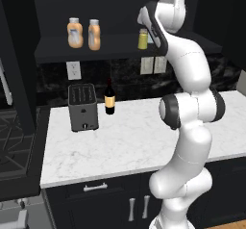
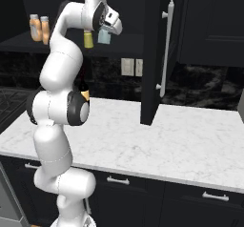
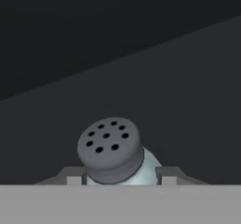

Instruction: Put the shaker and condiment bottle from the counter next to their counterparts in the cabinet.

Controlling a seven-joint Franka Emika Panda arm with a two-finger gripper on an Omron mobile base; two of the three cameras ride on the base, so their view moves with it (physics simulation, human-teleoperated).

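Observation:
The pale blue-grey shaker [image 2: 104, 36] hangs tilted just above the dark cabinet's shelf [image 2: 128, 47], right beside the yellow-green shaker [image 2: 88, 39]. My gripper [image 2: 107, 29] is shut on it. In the hand view its perforated grey cap [image 3: 109, 148] sits between my two fingertips [image 3: 75, 176]. In the left base view my arm covers most of it, next to the yellow-green shaker [image 1: 142, 39]. Two orange condiment bottles [image 1: 75, 32] [image 1: 94, 34] stand side by side at the shelf's left end; I cannot tell them apart. Below lies the white marble counter [image 1: 134, 141].
A dark toaster [image 1: 83, 107] and a wine bottle [image 1: 110, 98] stand at the counter's back left. The cabinet's open door [image 2: 155, 54], with a long silver handle, juts out right of my hand. A stove [image 1: 14, 146] borders the counter's left end.

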